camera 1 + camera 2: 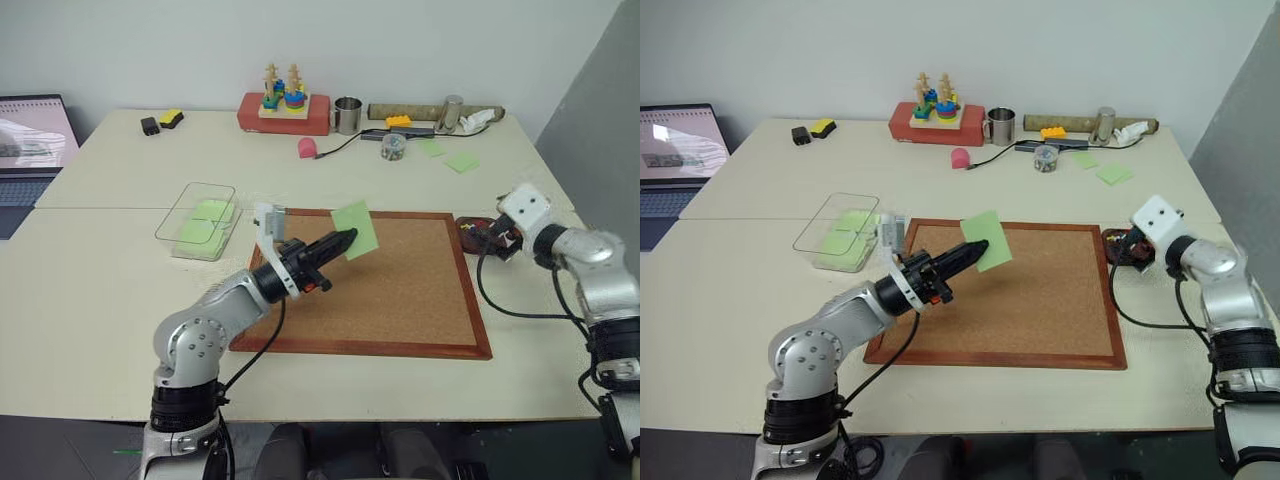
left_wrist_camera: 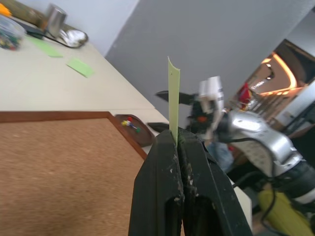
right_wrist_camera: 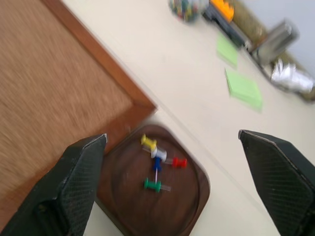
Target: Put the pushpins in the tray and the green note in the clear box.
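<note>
The pale green note hangs tilted above the corkboard, pinched at its left edge by my left gripper, which is shut on it. The left wrist view shows the note edge-on, rising from between the closed fingers. Off the board's right edge lies the dark brown tray, with several pushpins in it, among them a red, a green and a yellow one. Just above the tray my right gripper stands open, holding nothing. The clear box sits left of the board with green paper inside.
The wood-framed corkboard fills the middle of the table. Along the far edge stand a red box with a stacking toy, a metal cup, a jar and loose green notes. A laptop is at far left.
</note>
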